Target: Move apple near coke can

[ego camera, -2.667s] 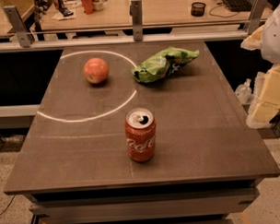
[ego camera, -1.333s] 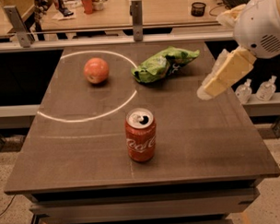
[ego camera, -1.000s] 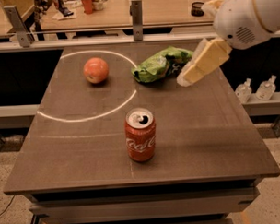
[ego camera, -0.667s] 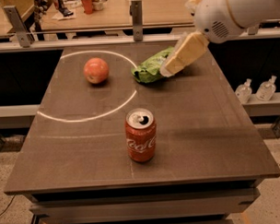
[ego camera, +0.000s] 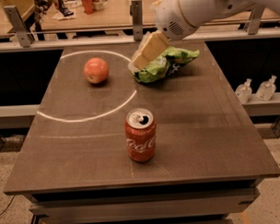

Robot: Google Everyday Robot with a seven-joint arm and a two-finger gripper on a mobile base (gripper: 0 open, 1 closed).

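Hovering over the far middle of the tabletop (ego camera: 200, 116): the tool (ego camera: 139, 63), tan, angled down and to the left from a white arm (ego camera: 196, 8) that enters at the top right. Its tip overlaps the left end of a green chip bag (ego camera: 168, 63) in this view; contact with the bag cannot be judged. The tool is open, and nothing is seen held in it.

Apple (ego camera: 96, 70): reddish-pink with a paler patch, far left part of the tabletop, resting inside a thin white circle line (ego camera: 85, 119) marked on the surface. Left of the tool, apart from it, and clear of the bag.

Coke can (ego camera: 141, 134): upright, near front centre, just outside the white circle. Red body, silver top with the tab opening visible. White Coca-Cola script runs across the side facing the camera. Well apart from the apple, which sits farther back and to the left.

Chip bag: crumpled, lying flat at far centre-right; no print on it can be read.

Off the tabletop, on a ledge to the right: two small clear pump bottles (ego camera: 244, 90) (ego camera: 267, 87), labels not readable.
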